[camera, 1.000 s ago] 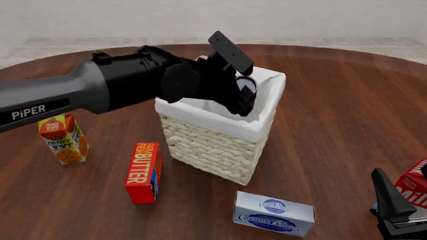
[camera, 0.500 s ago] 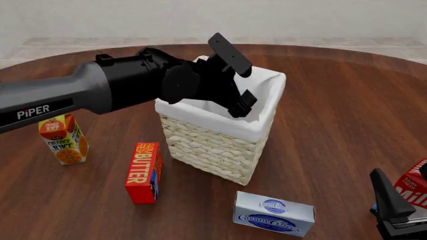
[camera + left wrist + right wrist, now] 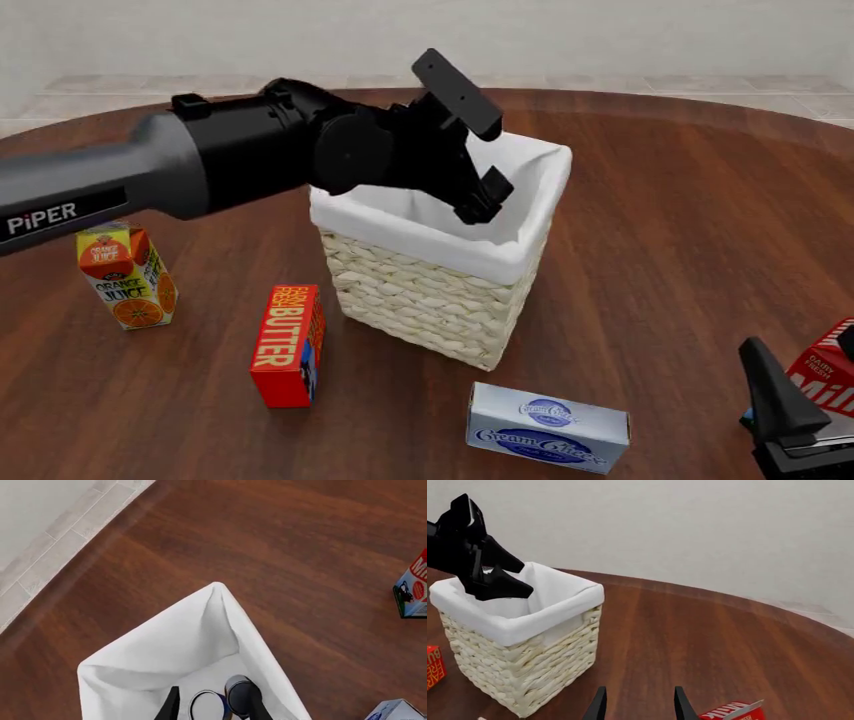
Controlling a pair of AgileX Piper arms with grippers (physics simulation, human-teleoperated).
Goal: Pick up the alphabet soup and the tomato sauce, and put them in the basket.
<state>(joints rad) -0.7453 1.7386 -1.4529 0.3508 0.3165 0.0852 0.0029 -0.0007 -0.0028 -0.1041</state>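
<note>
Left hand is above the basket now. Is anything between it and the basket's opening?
Nothing visible does. The left hand hangs open right over the basket, with only the white lining around the opening below it. The left wrist view shows two cans already inside, on the bottom.

Milk carton cut off by frame edge; cans in basket hidden (front view).
</note>
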